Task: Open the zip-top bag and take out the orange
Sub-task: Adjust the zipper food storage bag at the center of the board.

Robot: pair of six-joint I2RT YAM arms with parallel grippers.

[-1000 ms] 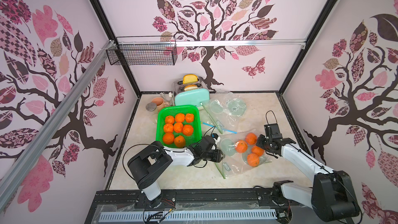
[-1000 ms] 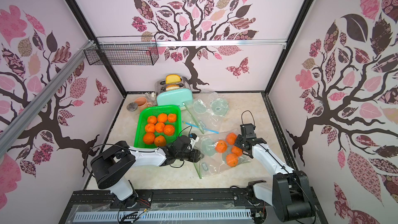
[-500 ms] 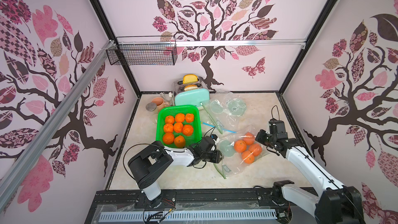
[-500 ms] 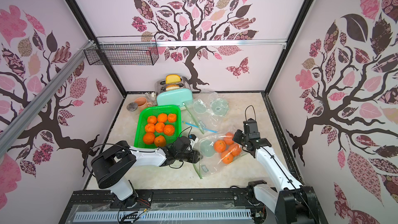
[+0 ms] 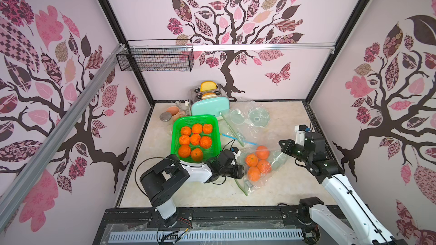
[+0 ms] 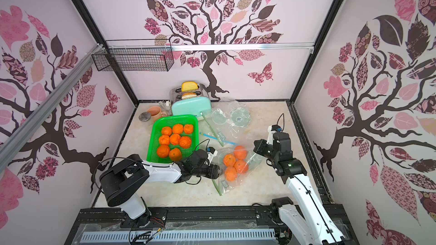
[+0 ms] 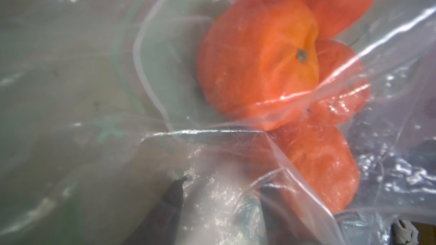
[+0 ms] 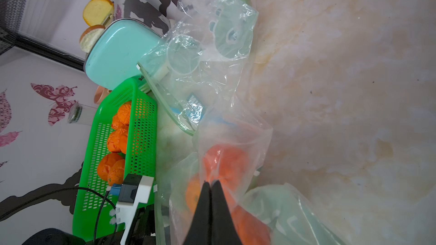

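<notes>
Zip-top bag (image 5: 271, 173) now nearer basket (image 5: 195, 117) on marbled tabletop (image 5: 278, 192) between tree-patterned walls (image 5: 259, 8)

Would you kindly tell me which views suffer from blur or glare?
Left wrist view: soft throughout, with glare streaks on the zip-top bag veiling the oranges. Right wrist view: right gripper soft up close, toaster sharper. Both top views: evenly lit and sharp.
</notes>
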